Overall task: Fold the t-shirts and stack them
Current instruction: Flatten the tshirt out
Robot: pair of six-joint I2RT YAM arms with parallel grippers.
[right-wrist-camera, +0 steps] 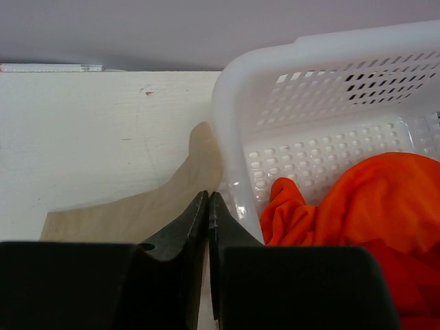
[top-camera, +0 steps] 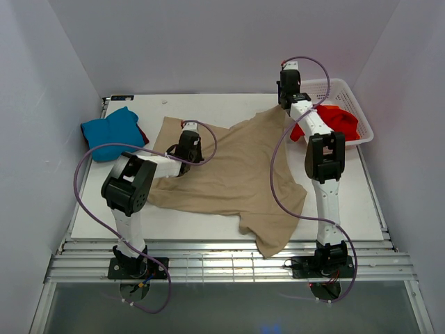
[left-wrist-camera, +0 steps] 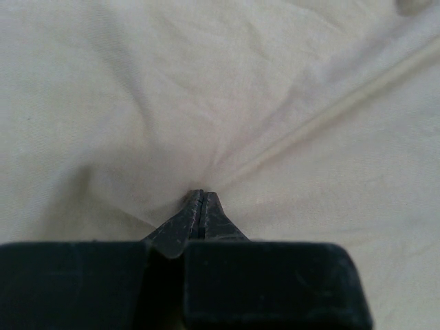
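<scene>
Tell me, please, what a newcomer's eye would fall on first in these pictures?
The big tan t-shirt sprawls across the middle of the table, pinched by both arms: the left gripper is shut on its left side, and the right gripper is shut on its far right corner. Next come the bright red t-shirt, heaped in the white basket at the far right, and the teal t-shirt, folded at the far left.
</scene>
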